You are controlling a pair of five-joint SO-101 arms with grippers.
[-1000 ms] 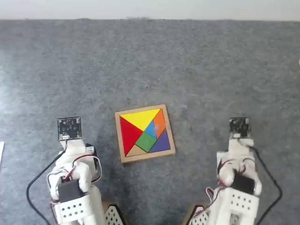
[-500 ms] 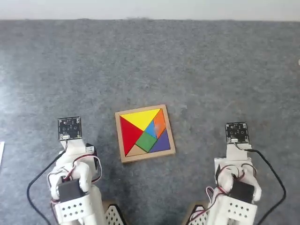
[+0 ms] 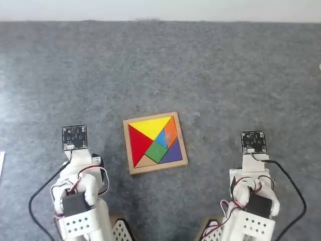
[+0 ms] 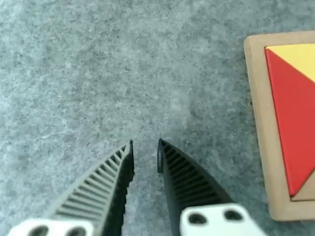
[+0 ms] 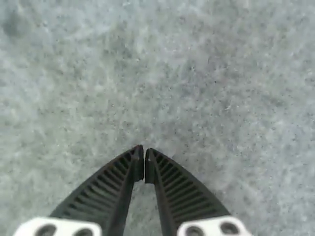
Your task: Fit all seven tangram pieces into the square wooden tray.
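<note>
Now, tray point(image 3: 127, 148): square, wooden, slightly turned, lying mid-counter point(image 3: 225, 75) on the grey surface.
Pieces: all seven lie inside and fill it: yellow triangle point(image 3: 150, 127) at 12 o'clock, red triangle point(image 3: 137, 143) at 9, purple triangle point(image 3: 173, 153) at 4.
Left tool point(image 4: 145, 143): off the tray's 9 o'clock side, near it; tips a narrow slit apart, holding nothing.
Right tool point(image 5: 143, 147): off the 3 o'clock side, well apart; tips together, empty.
</note>
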